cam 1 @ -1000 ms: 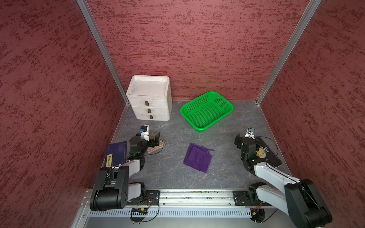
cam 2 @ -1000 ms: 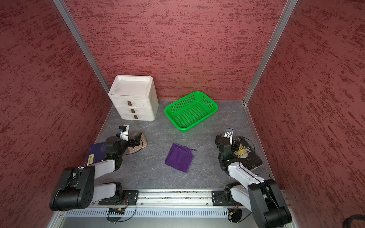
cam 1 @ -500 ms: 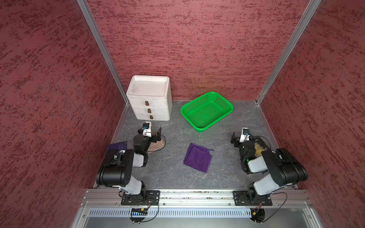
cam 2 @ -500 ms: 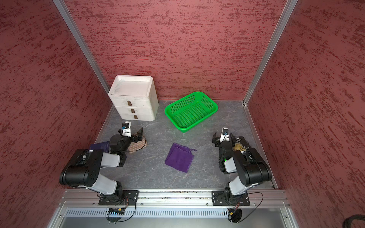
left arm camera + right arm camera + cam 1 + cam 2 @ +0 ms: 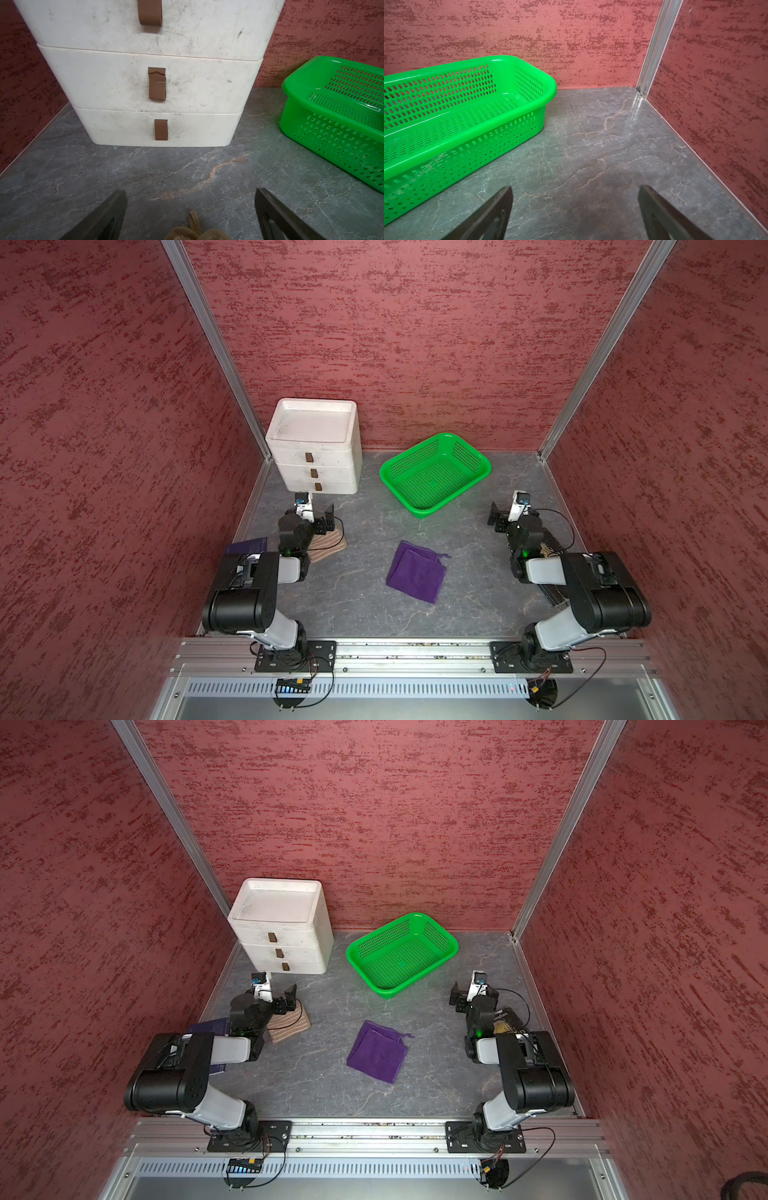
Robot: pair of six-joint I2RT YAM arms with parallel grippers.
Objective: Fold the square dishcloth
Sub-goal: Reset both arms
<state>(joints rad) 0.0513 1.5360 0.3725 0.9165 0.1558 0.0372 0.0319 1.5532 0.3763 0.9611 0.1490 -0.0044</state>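
Observation:
The purple square dishcloth [image 5: 415, 574] [image 5: 376, 1052] lies rumpled and partly doubled over on the grey floor, midway between the arms, with a small loop sticking out at its far corner. No gripper touches it. My left gripper [image 5: 318, 515] [image 5: 277, 996] [image 5: 190, 207] is open and empty, low over the floor in front of the drawer unit. My right gripper [image 5: 509, 515] [image 5: 473, 996] [image 5: 574, 207] is also open and empty, beside the basket. Neither wrist view shows the dishcloth.
A white three-drawer unit [image 5: 313, 452] [image 5: 155, 83] stands at the back left, and a green basket [image 5: 417, 511] [image 5: 488, 59] at the back centre. A brown striped cloth [image 5: 330, 545] and a dark book [image 5: 245, 547] lie under the left arm. A black packet [image 5: 550, 549] lies under the right arm.
Both grippers have shifted toward the back wall. The jaws stay open. The dishcloth has not moved.

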